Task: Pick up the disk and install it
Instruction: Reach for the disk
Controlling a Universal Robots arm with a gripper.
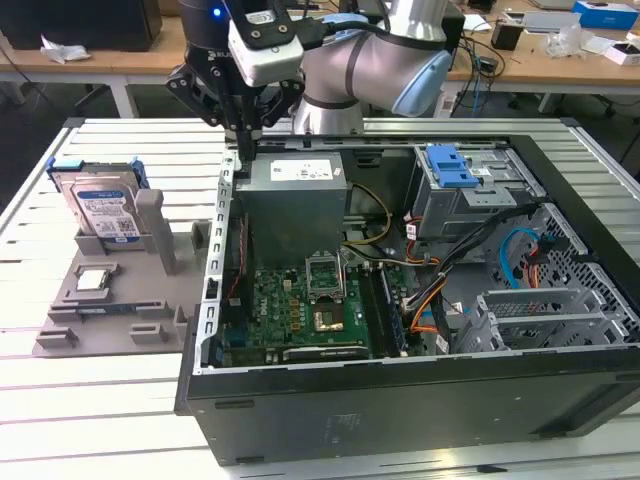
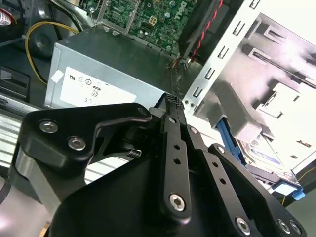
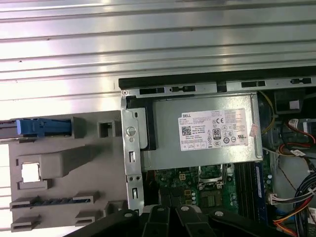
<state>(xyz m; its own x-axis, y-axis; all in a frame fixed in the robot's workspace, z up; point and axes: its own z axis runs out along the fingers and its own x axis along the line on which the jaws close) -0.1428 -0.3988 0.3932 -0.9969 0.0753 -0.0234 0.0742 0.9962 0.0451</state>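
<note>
The disk (image 1: 103, 210) stands upright on edge in a slot of the grey holder (image 1: 110, 315) on the table, at the exterior view's left. It is silver-grey with a blue-and-white label and blue rails. The second wrist view catches the disk (image 2: 261, 150) beyond the case wall, and the first wrist view sees the disk (image 3: 42, 127) edge-on as a blue strip. My gripper (image 1: 243, 148) hangs shut and empty over the back left corner of the open computer case (image 1: 400, 400). That puts it well to the right of the disk and higher. Its fingers (image 2: 173, 128) point down together at the case rim.
A grey power-supply box (image 1: 295, 190) sits just under the gripper inside the case. The motherboard (image 1: 300, 310) lies in front of it, and a drive cage with a blue latch (image 1: 455, 165) sits at the back right among cables. A small square chip (image 1: 93, 280) rests on the holder.
</note>
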